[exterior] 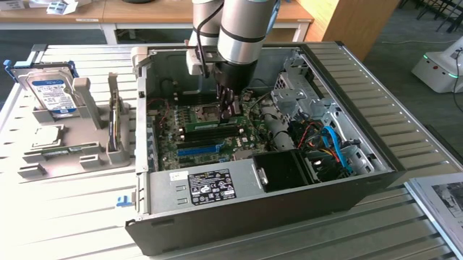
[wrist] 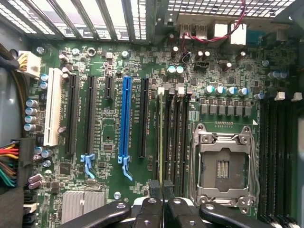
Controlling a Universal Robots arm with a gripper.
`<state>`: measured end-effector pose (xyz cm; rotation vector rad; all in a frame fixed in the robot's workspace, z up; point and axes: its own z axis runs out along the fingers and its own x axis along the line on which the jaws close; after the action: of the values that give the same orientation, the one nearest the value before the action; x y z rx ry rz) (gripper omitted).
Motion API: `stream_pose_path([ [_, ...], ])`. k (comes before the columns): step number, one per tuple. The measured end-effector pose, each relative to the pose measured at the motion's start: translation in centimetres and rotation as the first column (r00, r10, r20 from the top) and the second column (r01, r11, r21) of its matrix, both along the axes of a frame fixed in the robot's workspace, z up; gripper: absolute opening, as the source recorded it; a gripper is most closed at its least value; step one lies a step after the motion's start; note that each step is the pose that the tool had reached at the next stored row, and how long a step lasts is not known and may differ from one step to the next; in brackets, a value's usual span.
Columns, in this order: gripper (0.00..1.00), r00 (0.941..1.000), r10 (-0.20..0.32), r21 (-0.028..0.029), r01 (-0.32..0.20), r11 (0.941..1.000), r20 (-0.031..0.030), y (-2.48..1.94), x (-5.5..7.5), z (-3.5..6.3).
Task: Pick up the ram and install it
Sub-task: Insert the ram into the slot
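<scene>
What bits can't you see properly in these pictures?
Ram: wrist view sees it edge-on, chips hidden.
Whether it is fully pushed in: exterior view, the arm blocks it; wrist view, fingers cover its end.
Hard drive label: exterior view, too small.
Printed sheet: exterior view, edge cuts it.

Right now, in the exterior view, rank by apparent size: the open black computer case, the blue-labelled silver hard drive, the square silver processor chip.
1. computer case
2. hard drive
3. processor chip
</scene>
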<state>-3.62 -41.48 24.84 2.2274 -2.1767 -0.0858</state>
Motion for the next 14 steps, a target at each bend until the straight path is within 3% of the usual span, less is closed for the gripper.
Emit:
stream_pose_path([
  [14, 0.12, 1.0, 0.0, -0.0004, 0.0, 1.0, -0.0001, 0.0, 0.0, -1.01],
])
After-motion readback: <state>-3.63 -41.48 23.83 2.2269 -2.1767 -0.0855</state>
